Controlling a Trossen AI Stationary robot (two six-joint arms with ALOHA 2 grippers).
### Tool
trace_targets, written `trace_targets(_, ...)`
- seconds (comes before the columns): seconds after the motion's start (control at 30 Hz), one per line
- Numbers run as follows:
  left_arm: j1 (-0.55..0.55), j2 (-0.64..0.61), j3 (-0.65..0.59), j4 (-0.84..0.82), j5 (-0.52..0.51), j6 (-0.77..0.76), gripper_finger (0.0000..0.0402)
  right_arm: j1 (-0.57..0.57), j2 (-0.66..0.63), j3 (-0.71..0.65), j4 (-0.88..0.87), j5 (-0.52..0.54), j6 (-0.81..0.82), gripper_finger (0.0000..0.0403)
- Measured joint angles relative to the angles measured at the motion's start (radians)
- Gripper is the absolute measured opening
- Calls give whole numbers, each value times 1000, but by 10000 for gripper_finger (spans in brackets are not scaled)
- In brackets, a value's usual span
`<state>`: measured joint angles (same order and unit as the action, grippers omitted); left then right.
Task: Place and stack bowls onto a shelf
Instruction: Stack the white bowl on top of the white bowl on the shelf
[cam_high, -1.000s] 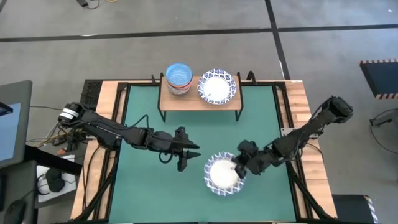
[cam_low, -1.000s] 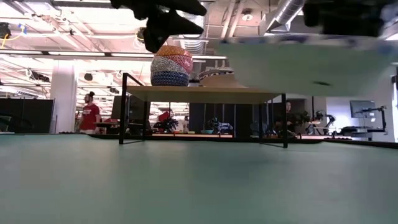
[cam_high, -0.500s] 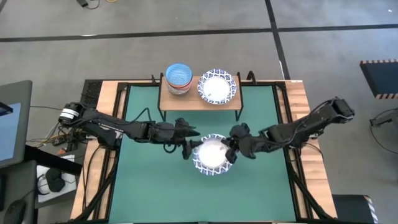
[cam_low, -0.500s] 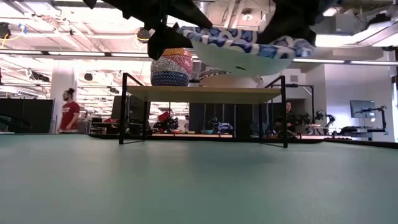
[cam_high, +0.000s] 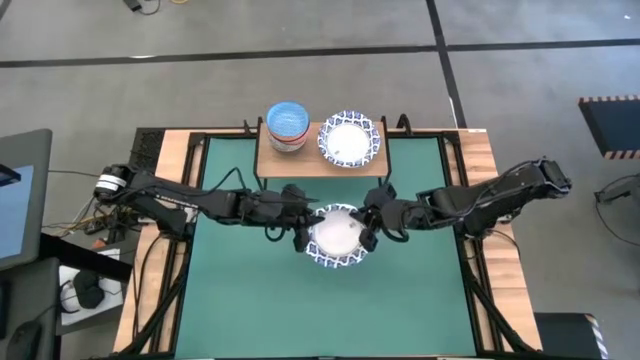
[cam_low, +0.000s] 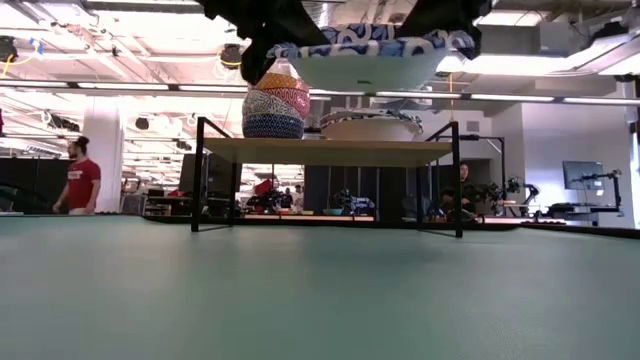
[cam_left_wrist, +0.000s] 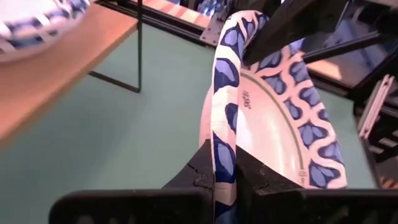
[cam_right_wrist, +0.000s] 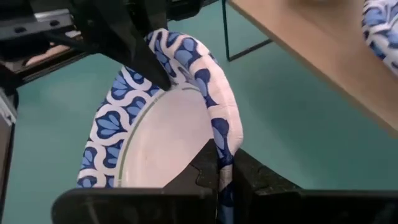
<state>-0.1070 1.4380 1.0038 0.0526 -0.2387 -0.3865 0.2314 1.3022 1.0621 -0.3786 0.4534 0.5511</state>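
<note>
**Both grippers now holding one wide bowl above the mat**

Since a second ago, the wide white bowl (cam_high: 337, 237) has been travelling from the right side of the green mat (cam_high: 230, 300) to its middle, and the left gripper (cam_high: 302, 233), then spread and free, has been closing onto the bowl's rim.

From the high view, the left gripper is pinching the bowl's left edge while the right gripper (cam_high: 368, 226) is gripping its right edge, so the bowl is hanging between them just in front of the shelf (cam_high: 320, 160). On the shelf, a stack of small bowls (cam_high: 287, 126) is sitting at the left end, with another wide patterned bowl (cam_high: 351, 139) beside it.

From the low view, the held bowl (cam_low: 365, 57) is hanging in the air, higher than the shelf board (cam_low: 325, 151), with dark gripper parts at both of its sides. A person (cam_low: 76, 178) is walking in the room behind.

In the left wrist view, the fingers (cam_left_wrist: 200, 174) are clamping the blue scalloped rim (cam_left_wrist: 224, 118).

In the right wrist view, the fingers (cam_right_wrist: 205, 169) are squeezing the opposite rim (cam_right_wrist: 217, 118).
</note>
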Motion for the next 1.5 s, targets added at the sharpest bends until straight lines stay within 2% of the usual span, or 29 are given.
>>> trace_targets(0.23,68,0,173,-267,18,94,0,-21,-22,60,-66,-1,-25,121)
trace_targets(0.43,148,2,278,-329,39,143,0,-26,-114,126,-106,105,-55,198)
trace_targets(0.57,193,2,318,-332,53,144,0,-26,-204,152,-158,179,-57,226)
trace_targets(0.73,238,2,343,-325,55,143,0,-46,-318,156,-238,201,-55,229)
trace_targets(0.83,261,5,345,-259,54,114,0,-70,-371,156,-299,202,-55,227)
trace_targets(1.07,304,76,357,-147,59,80,0,-161,-423,154,-399,203,-56,226)
trace_targets(1.2,327,150,441,-159,59,96,0,-209,-427,154,-420,198,-80,226)
trace_targets(1.5,402,320,675,-177,18,243,0,-277,-427,154,-453,146,-116,226)
